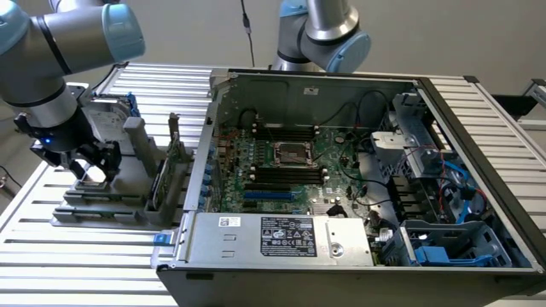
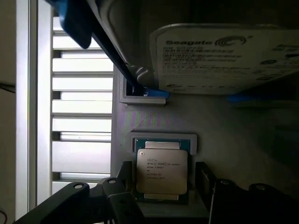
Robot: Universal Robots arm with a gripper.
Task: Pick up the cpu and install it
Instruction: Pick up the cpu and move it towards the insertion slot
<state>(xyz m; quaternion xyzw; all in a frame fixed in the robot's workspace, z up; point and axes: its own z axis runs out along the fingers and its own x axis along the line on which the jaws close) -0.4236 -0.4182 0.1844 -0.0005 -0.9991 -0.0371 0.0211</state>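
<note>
The cpu [image 2: 162, 170], a small square chip with a pale metal top, lies flat in a recess of the grey fixture [image 2: 140, 121]. My gripper [image 2: 163, 183] is open, with one dark finger [image 2: 124, 179] on each side of the chip and a small gap showing on both sides. In the exterior view, the gripper [image 1: 89, 171] hangs low over the fixture's front pocket [image 1: 91, 187] at that view's left. The dark metal-framed socket [image 1: 290, 153] sits in the middle of the motherboard, inside the open computer case [image 1: 477, 128].
A silver hard drive [image 2: 224, 56] with a blue frame stands in the fixture just behind the cpu. Upright grey fixture posts [image 1: 140, 137] and a card [image 1: 176, 160] stand between the gripper and the case wall. A second arm [image 1: 320, 32] rises behind the case.
</note>
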